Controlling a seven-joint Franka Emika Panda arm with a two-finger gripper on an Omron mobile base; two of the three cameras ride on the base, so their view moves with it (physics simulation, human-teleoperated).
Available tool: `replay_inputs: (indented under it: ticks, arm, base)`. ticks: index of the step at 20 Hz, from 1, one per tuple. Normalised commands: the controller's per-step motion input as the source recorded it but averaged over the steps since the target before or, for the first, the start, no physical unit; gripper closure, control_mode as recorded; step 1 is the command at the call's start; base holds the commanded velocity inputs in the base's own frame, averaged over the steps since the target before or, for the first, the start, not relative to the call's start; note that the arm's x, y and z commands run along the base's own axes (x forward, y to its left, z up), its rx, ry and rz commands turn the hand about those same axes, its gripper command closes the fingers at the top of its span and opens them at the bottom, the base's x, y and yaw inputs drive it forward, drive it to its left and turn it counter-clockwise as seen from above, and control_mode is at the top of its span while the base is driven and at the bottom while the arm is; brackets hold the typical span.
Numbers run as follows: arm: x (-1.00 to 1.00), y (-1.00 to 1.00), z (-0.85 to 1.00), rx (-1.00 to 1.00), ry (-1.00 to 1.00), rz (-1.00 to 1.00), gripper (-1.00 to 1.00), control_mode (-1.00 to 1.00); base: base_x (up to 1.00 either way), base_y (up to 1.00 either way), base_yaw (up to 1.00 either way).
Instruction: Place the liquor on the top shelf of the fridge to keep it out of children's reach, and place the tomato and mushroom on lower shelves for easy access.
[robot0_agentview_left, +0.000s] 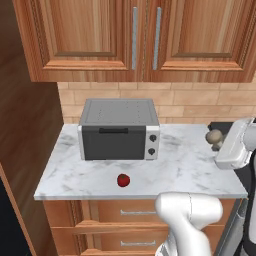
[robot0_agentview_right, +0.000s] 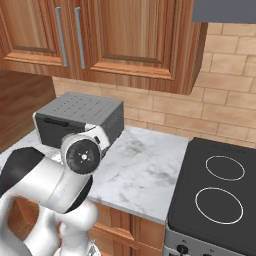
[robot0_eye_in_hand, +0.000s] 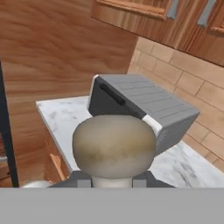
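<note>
The mushroom (robot0_eye_in_hand: 113, 146) sits pinched in the claw (robot0_eye_in_hand: 113, 180), its rounded beige cap with a faintly mottled, matte skin bulging above a short pale stalk that drops between the two dark finger tips (robot0_eye_in_hand: 139, 181). From the left base view the same mushroom (robot0_agentview_left: 214, 137) is a small tan knob at the end of the white wrist, held up above the right end of the worktop (robot0_agentview_left: 190, 165).

Beyond the claw, farther along the worktop, stands the oven (robot0_eye_in_hand: 148, 109), a boxy grey metal case with a ribbed, vented top, a dark glass door and a thin bar handle; two round knobs sit on its pale side panel (robot0_agentview_left: 152, 144).

Well apart from the claw, near the front edge of the worktop before the oven, lies the tomato (robot0_agentview_left: 123, 180), a small glossy red ball.

The worktop is white marble with grey veining. Behind it runs a tan brick backsplash (robot0_agentview_left: 200, 102), under panelled wooden cabinets (robot0_agentview_left: 90, 35) with slim grey bar handles.
</note>
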Motion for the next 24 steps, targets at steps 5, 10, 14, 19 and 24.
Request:
replay_inputs:
  ticks: [5,10,14,19,24]
  arm:
    - [0.0,0.68,0.0,-0.11,0.0,0.0,1.0,-1.0]
    - [0.01,0.26,0.0,-0.06,0.0,0.0,1.0,-1.0]
    - [0.0,0.0,-0.01,-0.05,0.0,0.0,1.0,-1.0]
    - [-0.07,0.0,-0.02,-0.05,0.0,0.0,1.0,1.0]
    - [0.0,0.0,0.0,0.0,0.0,0.0,1.0,1.0]
  base:
    - [0.0,0.0,0.0]
    - [0.0,0.0,0.0]
    - [0.0,0.0,0.0]
    - [-0.05,0.0,0.0]
    - [-0.67,0.01,0.07]
